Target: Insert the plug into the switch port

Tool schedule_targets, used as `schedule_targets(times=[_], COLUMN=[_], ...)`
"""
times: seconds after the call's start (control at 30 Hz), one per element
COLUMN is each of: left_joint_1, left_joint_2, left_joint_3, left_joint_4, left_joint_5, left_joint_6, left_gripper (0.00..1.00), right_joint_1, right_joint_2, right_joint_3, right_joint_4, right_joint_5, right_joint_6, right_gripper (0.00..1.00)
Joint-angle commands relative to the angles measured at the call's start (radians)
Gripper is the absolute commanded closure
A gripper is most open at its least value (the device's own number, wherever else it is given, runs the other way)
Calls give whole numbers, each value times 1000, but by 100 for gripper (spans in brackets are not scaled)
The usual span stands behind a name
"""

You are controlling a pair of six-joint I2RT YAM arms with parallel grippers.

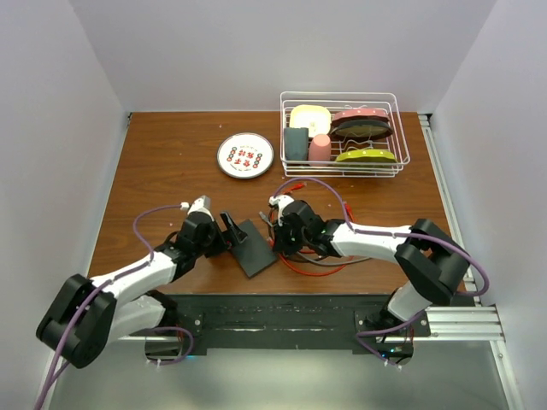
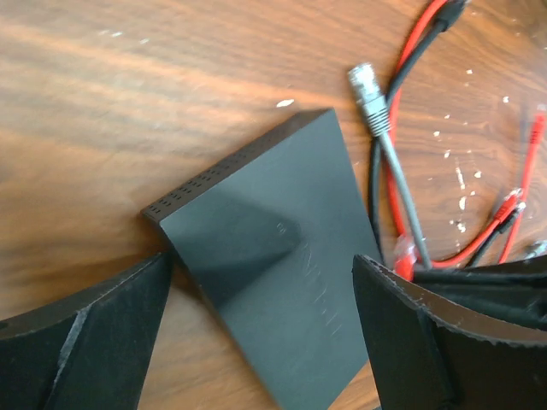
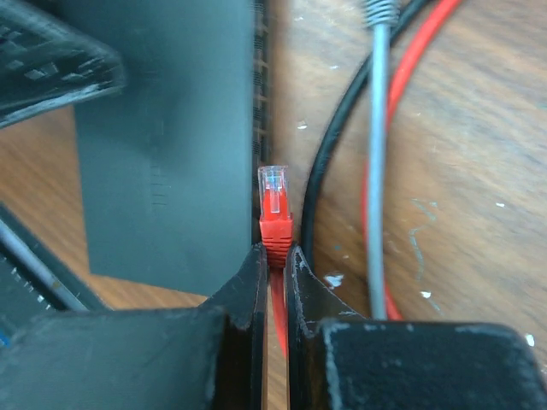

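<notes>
My right gripper (image 3: 273,253) clamped red clear-tipped plug (image 3: 274,203) beside flat dark-grey switch box (image 2: 256,213); left gripper (image 2: 261,278) splayed astride, steadying.

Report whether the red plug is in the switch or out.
Out. The right wrist view shows the plug pinched in the right claw, its clear tip exposed beside the switch.

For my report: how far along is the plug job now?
Done: the right claw grips the red plug. In hand: the plug lies just beside the switch edge, with the left claw open astride the switch. Left: the plug is not yet inserted.
</notes>
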Motion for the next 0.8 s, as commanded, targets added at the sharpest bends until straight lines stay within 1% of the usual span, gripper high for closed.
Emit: schedule_targets(times=[0.0,0.1,0.17,0.27,0.37,0.43,0.57,0.67,0.77], left_joint_1=[6,12,22,47,71,84,85,91,104], left_joint_2=[73,97,102,105,129,157,205,176,125], left_joint_3=[24,70,97,118,143,185,247,267,278], left_joint_4=[124,107,107,140,191,208,187,144,55], left_joint_5=[28,12,-10,6,69,119,147,108,54], left_joint_6=[10,51,67,98,131,160,191,207,245], left_gripper=[8,8,8,8,8,8,9,9,9], right_joint_1=[3,6,9,19,38,55,85,102,101], right_joint_2=[29,74,92,118,143,163,213,197,146], right_joint_3=[59,85,91,91,96,104,160,183,164], right_joint_4=[8,-30,-32,-13,1,46,65,51,24], right_joint_5=[-107,-179,-235,-294,-319,-335,-316,-273,-217], right_joint_6=[-51,-74,-80,-80,-73,-63,-20,-16,-19], right_gripper=[100,100,100,100,100,100,100,100,100])
